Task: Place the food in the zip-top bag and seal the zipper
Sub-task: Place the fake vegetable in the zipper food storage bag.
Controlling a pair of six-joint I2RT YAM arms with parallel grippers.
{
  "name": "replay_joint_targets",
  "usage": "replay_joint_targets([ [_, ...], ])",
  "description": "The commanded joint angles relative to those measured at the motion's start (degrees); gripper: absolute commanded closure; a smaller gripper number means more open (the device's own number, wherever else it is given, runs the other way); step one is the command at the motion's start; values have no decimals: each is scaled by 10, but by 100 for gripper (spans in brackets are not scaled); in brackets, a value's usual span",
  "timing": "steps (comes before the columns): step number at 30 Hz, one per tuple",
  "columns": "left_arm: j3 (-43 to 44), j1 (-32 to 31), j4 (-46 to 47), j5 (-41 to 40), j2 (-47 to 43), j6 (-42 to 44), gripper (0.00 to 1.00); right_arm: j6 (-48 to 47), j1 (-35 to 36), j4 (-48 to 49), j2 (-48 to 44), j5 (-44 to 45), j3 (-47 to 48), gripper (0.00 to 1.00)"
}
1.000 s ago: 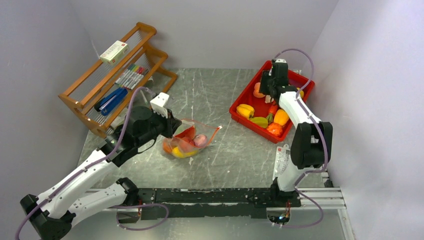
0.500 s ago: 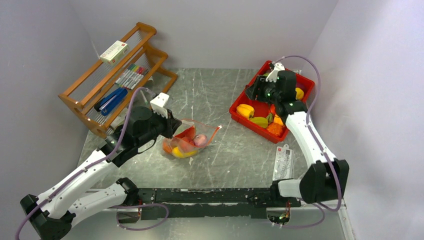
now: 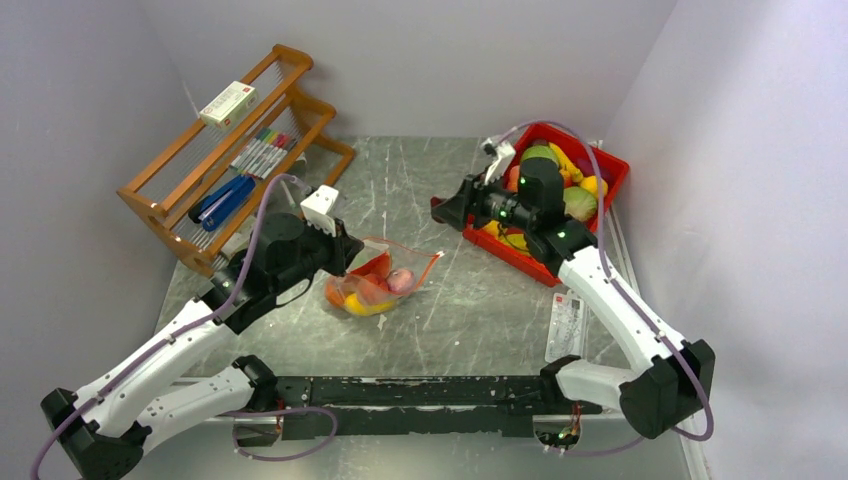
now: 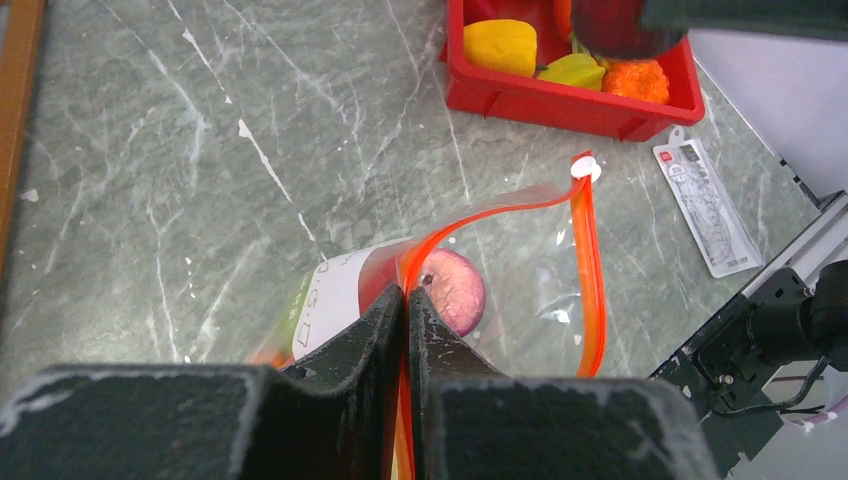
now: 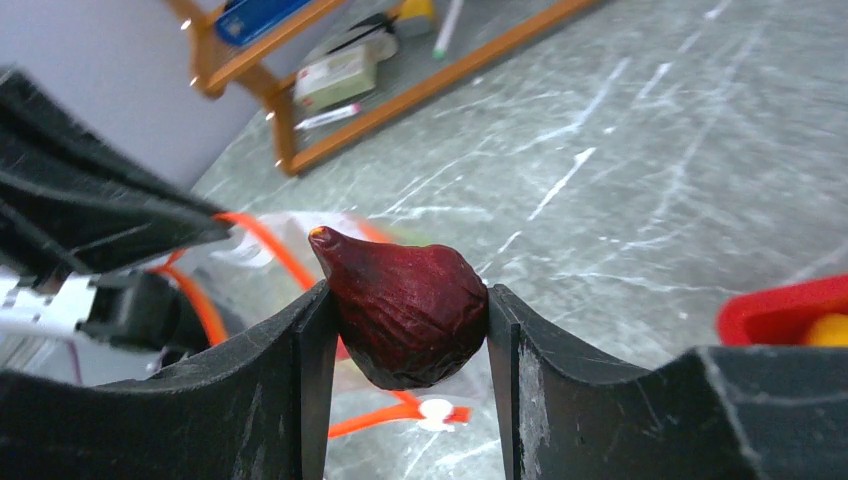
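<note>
On the counter's (image 3: 470, 310) left side, the left arm (image 3: 180, 340) stretches high from its base toward the centre and ends at the bag (image 3: 385, 278). The left hand (image 4: 405, 300) has its fingers pressed together on the bag's near mouth edge, pinching the zipper (image 4: 585, 270) strip and clear film between the tips. The bag hangs from the left hand left of centre with its mouth open. From the pinch point the zipper arches up and round, unsealed. Several pieces of food (image 3: 368, 300) lie inside the bag: a pink-purple round piece (image 4: 455, 290) just beyond the left fingertips, plus yellow, red and orange pieces. A white label patch (image 4: 335, 300) shows on the bag beside the left fingers.

The right arm (image 3: 610, 295) folds at an elbow low beside its base, then runs forward and left across the near edge of the red tray (image 4: 570, 105). The right hand (image 3: 450, 212) hangs above the counter between tray and bag, pointing toward the bag. Its fingers are clamped on a dark red fig (image 5: 405, 315), one pad on each side, with the stem tip toward the left of the wrist view. More food, including a yellow pepper (image 4: 500, 45), rests in the tray. A wooden rack (image 3: 240, 150) stands at the far left. A white card (image 3: 565, 325) lies on the counter near the right base.
</note>
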Motion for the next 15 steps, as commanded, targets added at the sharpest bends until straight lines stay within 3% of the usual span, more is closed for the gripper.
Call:
replay_joint_targets([
  [1,-1,2,29,1,5,0,93,-40,55,6,-3,-16,-1,56],
  [8,7,2,26,2,10,3,93,-73,108,38,-36,-26,-21,56],
  [15,9,2,26,4,11,4,93,-74,172,27,-11,-23,-8,55],
])
